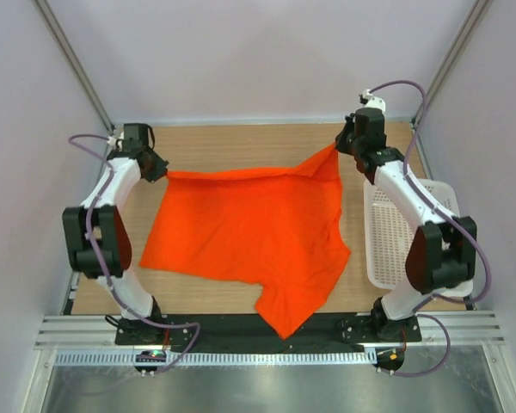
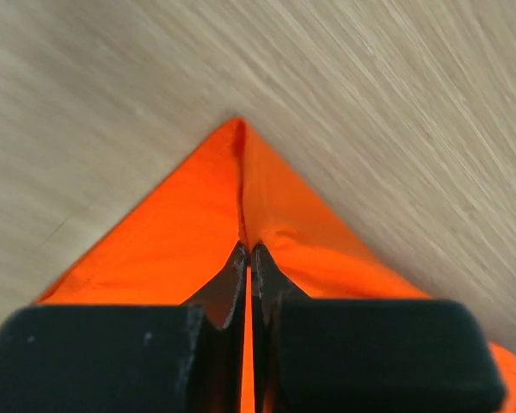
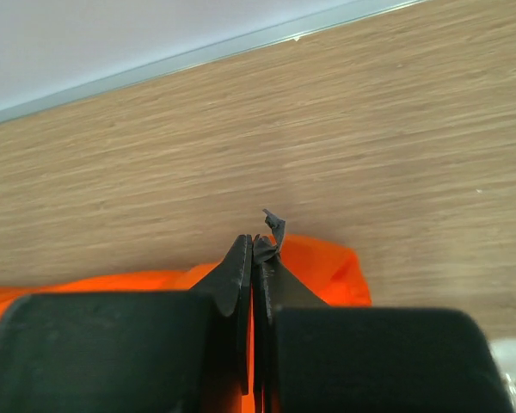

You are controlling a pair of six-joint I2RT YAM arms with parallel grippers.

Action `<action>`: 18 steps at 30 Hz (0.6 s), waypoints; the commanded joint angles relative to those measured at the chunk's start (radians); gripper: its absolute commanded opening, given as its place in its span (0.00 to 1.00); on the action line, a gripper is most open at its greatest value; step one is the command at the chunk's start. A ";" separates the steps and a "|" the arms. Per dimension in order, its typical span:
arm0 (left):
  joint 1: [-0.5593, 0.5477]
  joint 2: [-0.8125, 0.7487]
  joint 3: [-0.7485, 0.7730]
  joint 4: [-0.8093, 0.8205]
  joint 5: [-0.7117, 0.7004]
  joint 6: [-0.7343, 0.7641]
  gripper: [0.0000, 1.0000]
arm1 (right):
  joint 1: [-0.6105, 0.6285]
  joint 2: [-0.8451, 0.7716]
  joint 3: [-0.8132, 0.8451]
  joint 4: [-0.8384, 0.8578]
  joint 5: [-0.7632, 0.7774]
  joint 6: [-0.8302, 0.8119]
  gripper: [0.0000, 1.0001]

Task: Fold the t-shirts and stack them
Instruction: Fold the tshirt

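Note:
One bright orange-red t-shirt (image 1: 249,232) lies spread over the wooden table, its lower end hanging past the near edge. My left gripper (image 1: 161,172) is shut on the shirt's far left corner (image 2: 239,185); the fabric runs up between the closed jaws in the left wrist view, where the left gripper (image 2: 248,249) pinches it. At the far right my right gripper (image 1: 342,143) is shut on the shirt's other far corner, lifted high off the table. In the right wrist view the right gripper (image 3: 254,243) clamps orange cloth (image 3: 327,271), and a torn grey strip of pad sticks up at its tip.
A white lattice basket (image 1: 385,237) stands at the right edge of the table (image 1: 241,142), partly under the right arm. Grey walls close in the back and sides. A black rail and metal strip (image 1: 267,331) run along the near edge.

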 commanded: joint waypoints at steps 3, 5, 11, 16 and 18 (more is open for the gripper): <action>0.025 0.220 0.187 0.111 0.084 0.043 0.00 | -0.038 0.235 0.195 0.100 -0.123 -0.018 0.01; 0.031 0.309 0.273 0.102 0.104 0.046 0.00 | -0.046 0.291 0.305 0.045 -0.123 -0.022 0.01; 0.049 0.426 0.433 0.048 0.170 0.052 0.00 | -0.044 0.401 0.514 -0.195 -0.062 0.033 0.01; 0.063 0.426 0.454 -0.065 0.201 0.111 0.00 | -0.055 0.310 0.452 -0.357 -0.020 0.106 0.01; 0.069 0.410 0.427 -0.105 0.210 0.115 0.00 | -0.055 0.248 0.388 -0.401 -0.025 0.163 0.01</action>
